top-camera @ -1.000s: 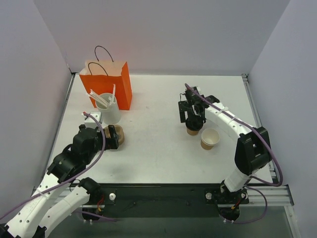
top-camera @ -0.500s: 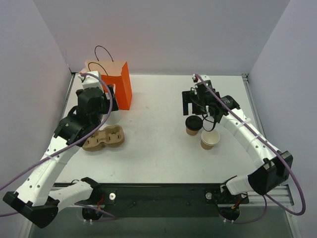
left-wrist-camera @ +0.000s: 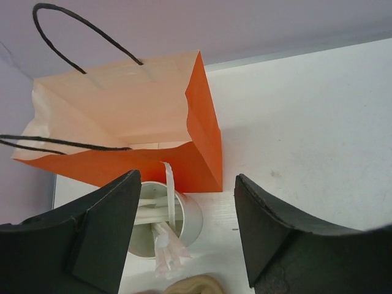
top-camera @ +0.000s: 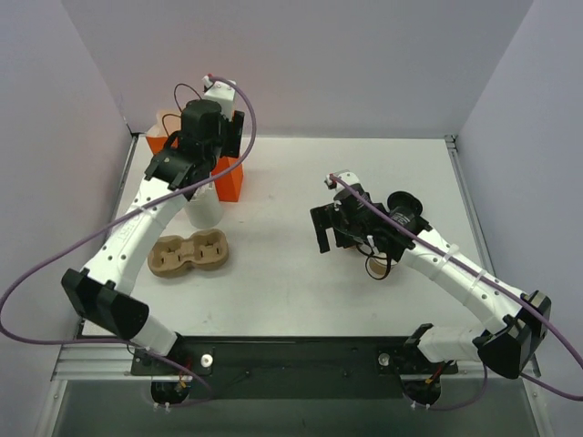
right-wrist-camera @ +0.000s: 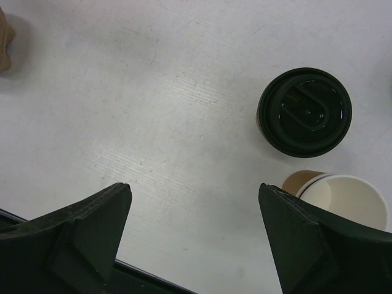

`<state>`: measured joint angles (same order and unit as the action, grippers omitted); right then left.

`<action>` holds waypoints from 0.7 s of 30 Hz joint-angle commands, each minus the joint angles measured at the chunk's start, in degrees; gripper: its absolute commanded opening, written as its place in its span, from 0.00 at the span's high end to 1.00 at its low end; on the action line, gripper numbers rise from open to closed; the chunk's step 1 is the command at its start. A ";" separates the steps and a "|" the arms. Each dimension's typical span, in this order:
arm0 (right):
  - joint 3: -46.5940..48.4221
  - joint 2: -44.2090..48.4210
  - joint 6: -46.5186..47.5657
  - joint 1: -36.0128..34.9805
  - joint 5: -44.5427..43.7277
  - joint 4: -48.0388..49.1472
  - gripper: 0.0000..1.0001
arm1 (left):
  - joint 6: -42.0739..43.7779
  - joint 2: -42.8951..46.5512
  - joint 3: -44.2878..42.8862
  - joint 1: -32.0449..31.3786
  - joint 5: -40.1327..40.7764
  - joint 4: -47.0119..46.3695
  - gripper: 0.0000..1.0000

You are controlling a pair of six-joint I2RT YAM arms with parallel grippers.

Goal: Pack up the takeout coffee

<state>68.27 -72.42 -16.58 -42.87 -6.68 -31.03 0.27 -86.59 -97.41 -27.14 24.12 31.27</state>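
Black-lidded takeout coffee [right-wrist-camera: 304,108] stands ahead of the spread right tool [right-wrist-camera: 193,196] — off-centre; untouched.

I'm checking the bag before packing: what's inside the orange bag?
In the left wrist view, the orange bag shows only bare, pale inner walls through its open mouth. Its near wall hides the bottom.

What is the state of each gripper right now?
Left gripper: open, empty, near the orange paper bag.
Right gripper: open, empty, near the small tan paper cup with black plastic lid.
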 commanded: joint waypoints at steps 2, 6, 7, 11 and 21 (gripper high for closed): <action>-1.30 2.55 -1.61 -1.95 -3.16 -0.97 0.11 | 2.89 -6.13 -4.81 2.88 -7.32 -2.43 0.29; -0.68 2.37 -1.53 -2.92 -3.69 -0.97 0.11 | 2.63 -10.70 -8.14 4.28 -7.78 -1.74 0.31; -0.51 2.37 -1.44 -3.09 -3.78 -1.05 0.11 | 2.63 -12.62 -8.93 4.46 -7.08 -1.39 0.32; -0.42 2.11 -1.18 -3.71 -4.40 -1.14 0.11 | 3.59 -16.42 -13.33 5.42 -4.96 -0.50 0.34; -0.86 1.41 -0.91 -3.71 -5.63 -0.97 0.11 | 4.56 -24.24 -21.24 6.83 -6.89 4.76 0.42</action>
<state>67.18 -71.61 -17.72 -46.22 -10.02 -31.09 3.70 -108.95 -114.83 -20.73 18.35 33.67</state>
